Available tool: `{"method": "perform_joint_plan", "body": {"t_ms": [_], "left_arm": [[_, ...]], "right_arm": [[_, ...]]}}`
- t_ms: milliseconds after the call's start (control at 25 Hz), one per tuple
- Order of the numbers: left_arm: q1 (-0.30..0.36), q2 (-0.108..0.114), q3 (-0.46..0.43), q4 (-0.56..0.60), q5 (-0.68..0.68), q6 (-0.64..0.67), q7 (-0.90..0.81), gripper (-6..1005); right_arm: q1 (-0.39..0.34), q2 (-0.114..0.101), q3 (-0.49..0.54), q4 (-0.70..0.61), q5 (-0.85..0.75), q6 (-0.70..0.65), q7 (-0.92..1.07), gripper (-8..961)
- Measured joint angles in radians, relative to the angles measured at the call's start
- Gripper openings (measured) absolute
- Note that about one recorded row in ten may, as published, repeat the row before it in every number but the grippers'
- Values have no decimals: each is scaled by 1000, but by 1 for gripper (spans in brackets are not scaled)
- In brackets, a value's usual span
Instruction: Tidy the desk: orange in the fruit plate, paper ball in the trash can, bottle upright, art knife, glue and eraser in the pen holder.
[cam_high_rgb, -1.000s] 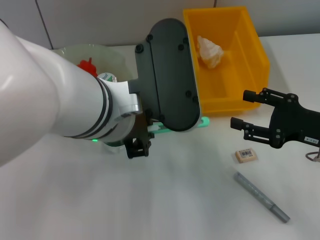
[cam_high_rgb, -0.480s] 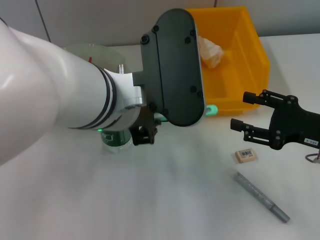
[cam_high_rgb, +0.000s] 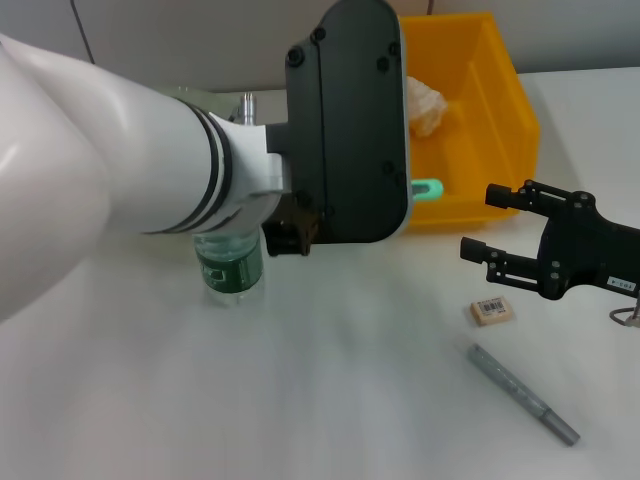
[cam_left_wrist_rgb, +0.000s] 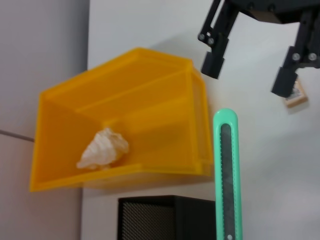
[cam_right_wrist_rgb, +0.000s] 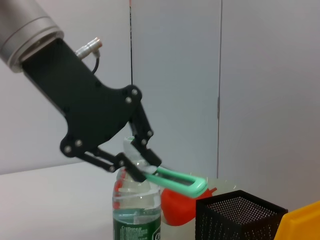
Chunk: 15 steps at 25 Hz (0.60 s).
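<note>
1. Now the left hand (cam_right_wrist_rgb: 142, 170) sits higher and further toward the upper middle of the head frame than a second ago, pinching the green art knife (cam_high_rgb: 428, 187) by one end; the knife's tip has risen from the desk (cam_high_rgb: 330, 400) to show against the front wall of the yellow trash can (cam_high_rgb: 500, 110).
2. With the arm shifted, the water bottle (cam_high_rgb: 228, 262) is uncovered and stands upright at centre left.
3. From the right wrist view, the knife juts out level just above the black mesh pen holder (cam_right_wrist_rgb: 235, 215), so I judge the drop into it comes next.
4. Meanwhile the right hand (cam_high_rgb: 478, 222) hangs spread and idle at the right edge, unchanged.
5. Already the paper ball (cam_high_rgb: 425, 105) lies in the trash can; the eraser (cam_high_rgb: 493, 311) and a grey pen (cam_high_rgb: 523, 394) remain on the desk at lower right.
</note>
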Motion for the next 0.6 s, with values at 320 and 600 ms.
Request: {"method": "perform_joint_plan", "body": {"t_ms": [320,600], "left_arm": [[1,0,-28,-4,4,-85,52,201],[1,1,-61,-18,5,-153,98,202]], "right_arm": [[7,0,11,23,0,7,-11,717],[5,0,13,23,0,8,-13,717]]}}
